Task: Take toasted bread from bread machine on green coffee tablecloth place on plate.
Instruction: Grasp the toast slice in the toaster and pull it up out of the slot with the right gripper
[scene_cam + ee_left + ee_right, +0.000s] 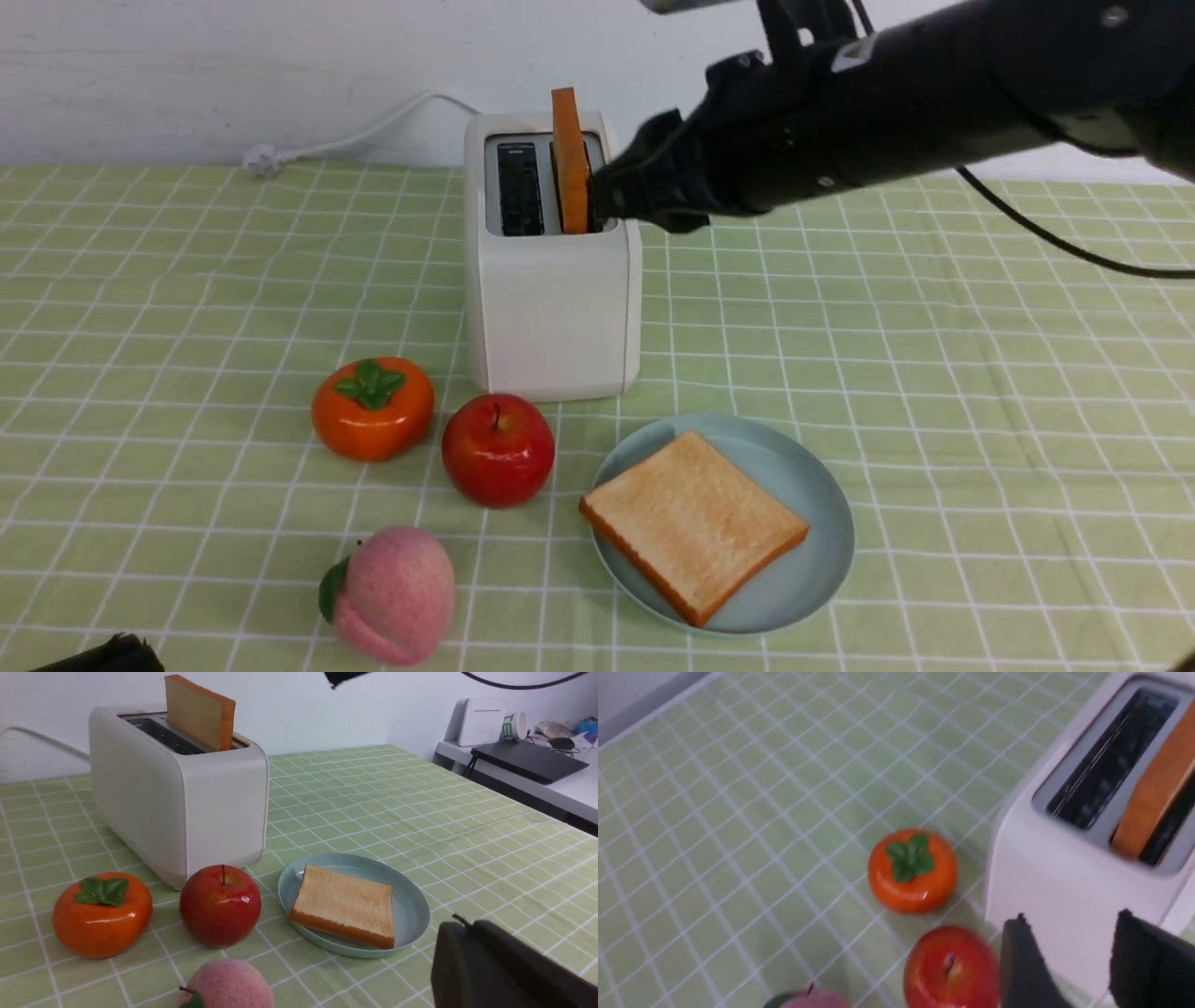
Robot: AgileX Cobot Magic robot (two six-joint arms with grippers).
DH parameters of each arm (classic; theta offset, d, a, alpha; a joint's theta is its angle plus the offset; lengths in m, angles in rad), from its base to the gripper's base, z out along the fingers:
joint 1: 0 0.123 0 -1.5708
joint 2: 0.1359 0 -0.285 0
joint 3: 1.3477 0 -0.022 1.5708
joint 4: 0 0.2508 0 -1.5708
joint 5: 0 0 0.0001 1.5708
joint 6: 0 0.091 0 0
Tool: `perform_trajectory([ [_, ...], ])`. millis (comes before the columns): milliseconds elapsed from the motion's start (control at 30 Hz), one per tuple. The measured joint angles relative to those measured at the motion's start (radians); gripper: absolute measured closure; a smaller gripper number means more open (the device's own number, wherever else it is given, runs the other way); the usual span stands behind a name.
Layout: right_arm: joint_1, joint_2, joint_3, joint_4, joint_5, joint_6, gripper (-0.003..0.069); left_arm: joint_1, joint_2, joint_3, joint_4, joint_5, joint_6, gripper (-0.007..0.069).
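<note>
The lower part of the toasted bread in the bread machine was hidden down in its slot. The peach was cut off at the picture's edge. So were the left fingers and the right fingers. The right wrist view was blurry.

The right arm is all black: a thick smooth tube, a pale tag near the wrist, a thin black cable trailing off it. Its fingers — matte black wedges, ragged at the tips.
</note>
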Motion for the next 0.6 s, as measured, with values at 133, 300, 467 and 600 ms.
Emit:
perform_trajectory([
  [133, 0.000, 0.149, -0.106, -0.024, -0.164, 0.001, 0.0149, 0.000, 0.000, 0.000, 0.011, 0.007, 0.000, 0.0638],
  [300, 0.000, 0.267, -0.169, -0.061, -0.260, 0.001, 0.0137, 0.000, 0.000, 0.000, 0.018, 0.014, 0.000, 0.0638],
  [467, 0.000, 0.371, -0.229, -0.081, -0.290, 0.001, 0.0224, 0.000, 0.000, 0.000, 0.021, 0.019, 0.000, 0.0638],
  [600, -0.001, 0.398, -0.234, -0.088, -0.291, 0.001, 0.0351, 0.000, 0.000, 0.000, 0.022, 0.022, 0.000, 0.0638],
])
